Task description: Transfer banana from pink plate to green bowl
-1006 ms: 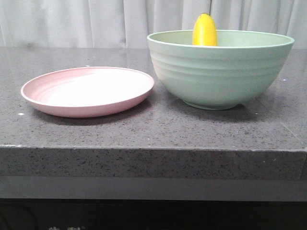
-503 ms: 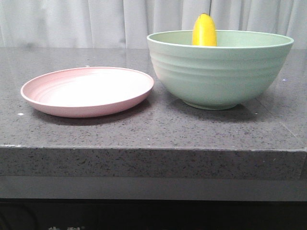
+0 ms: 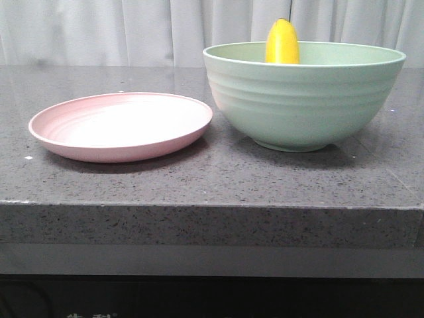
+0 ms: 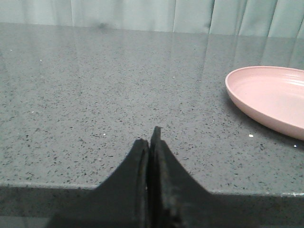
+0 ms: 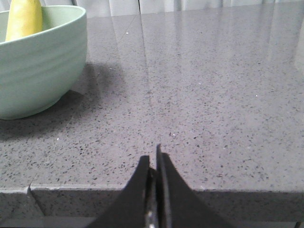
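Judging from how things lie, the transfer looks finished, so the step in hand is simply to keep both arms low at the near edge and clear of the dishes, with no sweep toward either rim.

Largest is the countertop point(image 3: 199, 179), a dark speckled stone slab with a polished, faintly reflective face and a squared front edge, filling the middle of the front view. Next, at centre right, the green bowl point(image 3: 301, 99): deep, pale mint, matte, ringed with horizontal ridges above a small foot. At centre left sits the pink plate point(image 3: 122, 126), shallow, matte, faintly ridged, bare, just beside the bowl. Smaller again, the banana point(image 3: 283, 42) stands propped inside the bowl, its smooth yellow tip poking above the far rim near the top of the frame.

Smallest, the left gripper point(image 4: 149, 142) and the right gripper point(image 5: 153, 164) show dark tapered fingers pressed together, holding nothing.
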Controlling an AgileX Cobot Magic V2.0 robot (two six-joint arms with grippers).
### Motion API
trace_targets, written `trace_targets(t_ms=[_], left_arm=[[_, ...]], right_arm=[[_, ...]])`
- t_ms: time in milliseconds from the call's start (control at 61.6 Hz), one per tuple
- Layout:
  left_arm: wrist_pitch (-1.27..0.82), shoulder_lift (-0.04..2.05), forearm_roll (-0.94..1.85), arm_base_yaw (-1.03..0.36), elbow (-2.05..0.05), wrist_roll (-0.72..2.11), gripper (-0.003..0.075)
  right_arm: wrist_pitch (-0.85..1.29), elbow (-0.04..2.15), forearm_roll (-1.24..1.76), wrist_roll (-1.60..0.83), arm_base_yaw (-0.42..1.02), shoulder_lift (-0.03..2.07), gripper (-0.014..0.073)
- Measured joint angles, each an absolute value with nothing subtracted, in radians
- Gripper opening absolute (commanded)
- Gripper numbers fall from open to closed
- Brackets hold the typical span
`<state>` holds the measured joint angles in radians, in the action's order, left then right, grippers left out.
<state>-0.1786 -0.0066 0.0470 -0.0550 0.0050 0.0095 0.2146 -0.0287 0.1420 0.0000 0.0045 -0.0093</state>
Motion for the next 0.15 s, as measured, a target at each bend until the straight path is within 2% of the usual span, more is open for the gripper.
trace_targets(t_ms=[146], left_arm=[[-0.179, -0.007, 0.047, -0.055, 0.005, 0.010, -0.0018]], right_arm=[[0.215, -0.029, 0.142, 0.000, 0.005, -0.009, -0.0068]])
